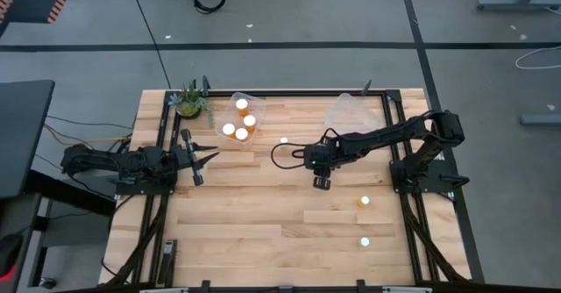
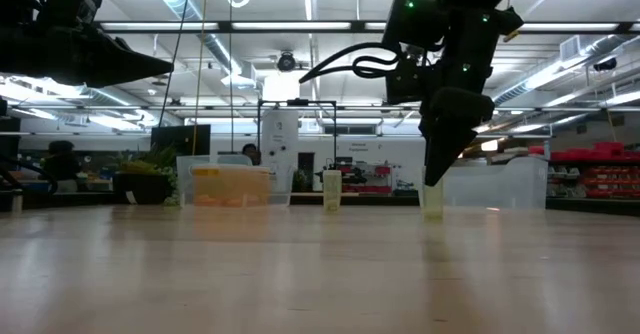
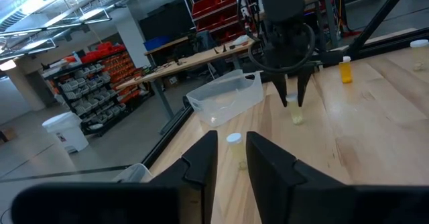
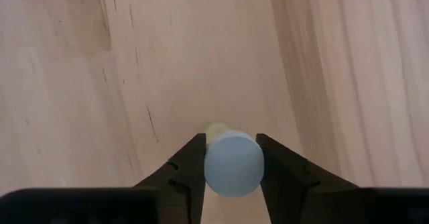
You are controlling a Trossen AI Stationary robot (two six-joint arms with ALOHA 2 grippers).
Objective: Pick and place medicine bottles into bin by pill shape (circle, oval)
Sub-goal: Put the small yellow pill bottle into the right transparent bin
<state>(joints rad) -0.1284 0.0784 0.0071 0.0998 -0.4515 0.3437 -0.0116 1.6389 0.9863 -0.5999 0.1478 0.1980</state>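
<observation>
My right gripper (image 1: 321, 181) points down near the table's middle and is shut on a small pale bottle with a white cap (image 4: 233, 163). The bottle also shows in the low view (image 2: 432, 204). My left gripper (image 1: 202, 157) is open and empty, raised over the table's left side (image 3: 231, 160). A bottle (image 1: 283, 139) stands upright toward the far side. Two more bottles (image 1: 364, 201) (image 1: 365, 240) stand on the right. A clear bin (image 1: 254, 97) at the far side holds several white-capped bottles (image 1: 241, 133). My right gripper pinches the bottle's white cap (image 4: 209, 167) between its two fingers, one on each side. The fingers come from above, pointing down. The bottle is upright below them, its base (image 2: 432, 217) at table level; whether it rests on the table or is just clear, I cannot tell.
A second clear bin (image 1: 351, 113) stands at the far right with nothing visible in it. A small potted plant (image 1: 190, 100) stands at the far left corner. Bare wood lies across the near half of the table (image 1: 263, 232).
</observation>
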